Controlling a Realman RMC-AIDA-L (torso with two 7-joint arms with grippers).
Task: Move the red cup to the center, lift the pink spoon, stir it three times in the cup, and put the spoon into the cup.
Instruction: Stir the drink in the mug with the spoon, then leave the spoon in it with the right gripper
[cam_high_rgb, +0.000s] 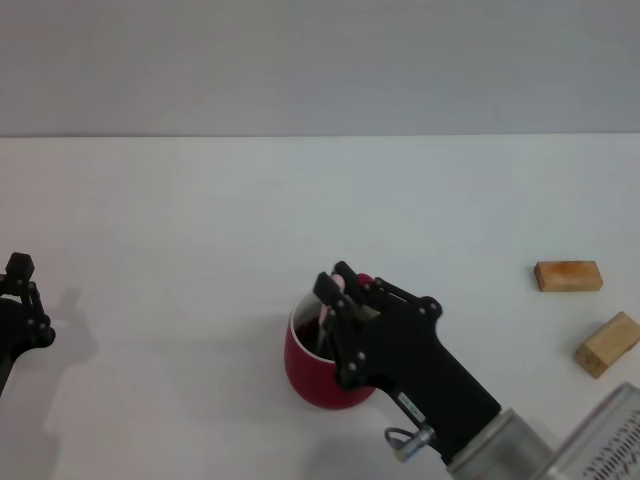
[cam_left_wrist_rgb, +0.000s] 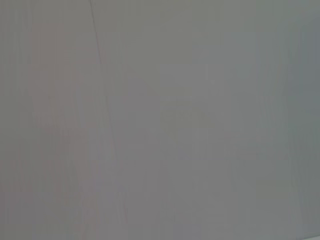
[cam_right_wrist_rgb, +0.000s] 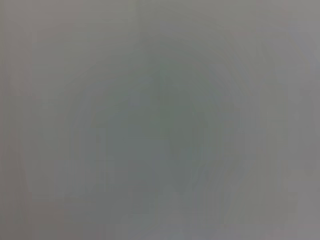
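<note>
Near the table's middle, the right gripper (cam_high_rgb: 338, 290) grips the pink spoon (cam_high_rgb: 328, 318), its bowl inside the red cup (cam_high_rgb: 322, 365). Risk: wide stirring could tip the cup or slop liquid. Left gripper (cam_high_rgb: 20, 300) idles far left.

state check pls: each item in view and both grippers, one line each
red cup: upright on the table, dark liquid inside.
pink spoon: held by the right gripper, its lower end in the cup.
right gripper: over the cup, shut on the spoon.
left gripper: parked at the table's left edge.
two wooden blocks: lying apart, far right.
</note>
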